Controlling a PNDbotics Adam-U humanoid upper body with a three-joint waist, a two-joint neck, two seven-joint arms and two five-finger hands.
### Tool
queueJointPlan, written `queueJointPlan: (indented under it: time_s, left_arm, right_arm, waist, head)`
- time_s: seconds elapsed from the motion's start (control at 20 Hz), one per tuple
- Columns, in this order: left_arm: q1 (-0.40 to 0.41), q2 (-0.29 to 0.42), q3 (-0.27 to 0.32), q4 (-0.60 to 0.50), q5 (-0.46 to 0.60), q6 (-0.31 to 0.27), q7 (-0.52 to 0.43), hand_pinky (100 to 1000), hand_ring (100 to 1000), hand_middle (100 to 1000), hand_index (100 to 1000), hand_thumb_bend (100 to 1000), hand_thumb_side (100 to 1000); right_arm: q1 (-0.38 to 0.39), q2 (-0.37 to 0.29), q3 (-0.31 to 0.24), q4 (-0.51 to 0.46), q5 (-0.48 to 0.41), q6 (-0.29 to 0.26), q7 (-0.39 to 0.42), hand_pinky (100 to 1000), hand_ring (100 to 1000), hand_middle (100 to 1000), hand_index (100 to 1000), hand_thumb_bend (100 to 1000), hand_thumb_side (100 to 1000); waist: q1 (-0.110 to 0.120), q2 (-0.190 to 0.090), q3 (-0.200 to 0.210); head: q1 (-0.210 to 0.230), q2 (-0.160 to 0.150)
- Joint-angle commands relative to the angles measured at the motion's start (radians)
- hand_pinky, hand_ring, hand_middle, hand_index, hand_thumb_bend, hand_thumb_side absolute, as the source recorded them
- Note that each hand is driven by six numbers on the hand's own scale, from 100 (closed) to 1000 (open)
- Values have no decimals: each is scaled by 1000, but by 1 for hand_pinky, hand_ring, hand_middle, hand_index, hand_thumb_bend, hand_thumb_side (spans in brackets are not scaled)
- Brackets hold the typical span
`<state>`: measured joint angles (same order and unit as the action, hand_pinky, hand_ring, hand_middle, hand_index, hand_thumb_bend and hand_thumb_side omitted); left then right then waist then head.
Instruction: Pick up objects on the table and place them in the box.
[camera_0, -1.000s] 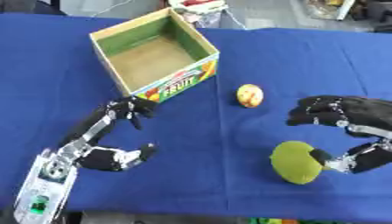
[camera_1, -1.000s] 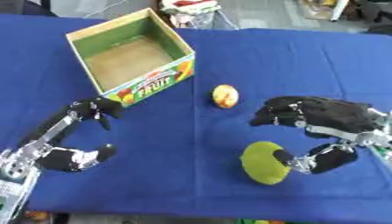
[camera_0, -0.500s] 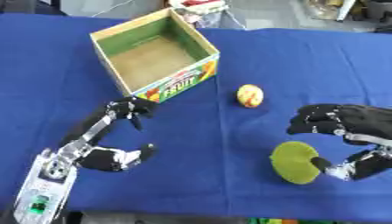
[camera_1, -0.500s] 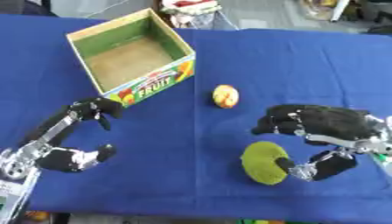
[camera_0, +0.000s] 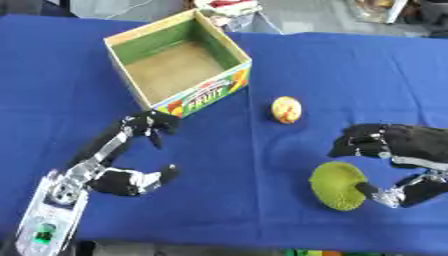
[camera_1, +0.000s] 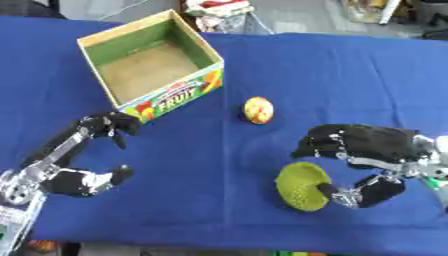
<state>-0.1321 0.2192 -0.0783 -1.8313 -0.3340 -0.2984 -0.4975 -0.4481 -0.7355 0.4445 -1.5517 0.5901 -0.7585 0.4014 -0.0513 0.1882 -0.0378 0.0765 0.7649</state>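
A bumpy green fruit (camera_0: 335, 186) lies on the blue table near the front right. My right hand (camera_1: 372, 149) hovers over its right side, fingers curled above it and thumb (camera_1: 357, 192) reaching in low beside it, not closed on it. A yellow-red fruit (camera_0: 286, 109) lies mid-table. The open cardboard fruit box (camera_0: 177, 63) stands at the back left with nothing visible inside. My left hand (camera_0: 122, 171) rests open at the front left, in front of the box.
The blue tablecloth (camera_0: 350, 70) covers the whole table. Clutter (camera_0: 229, 11) lies beyond the far edge behind the box. The front table edge runs just below both hands.
My right hand has dropped toward the front and settled lower around the green fruit's right side. The left hand and both fruits have stayed put.
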Motion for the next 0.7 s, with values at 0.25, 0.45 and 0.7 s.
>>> queueJointPlan:
  time_s: [0.25,0.45,0.7]
  left_arm:
    - [-10,18,-3,-11,6,-1,-4,564,736,754,877,470,578]
    - [-9,18,-2,-11,6,-2,-5,564,736,754,877,470,579]
    - [-9,18,-3,-10,6,-2,-6,564,736,754,877,469,579]
  right_arm:
    - [-39,13,4,45,47,-44,12,956,895,829,962,100,363]
    - [-56,33,15,72,63,-58,14,956,894,829,960,100,368]
    - [-67,48,26,95,75,-71,18,957,894,827,948,100,348]
  waist:
    - [3,-15,2]
    - [4,-15,3]
    - [3,-14,4]
  head:
    - [-5,5]
    - [-6,5]
    - [-7,5]
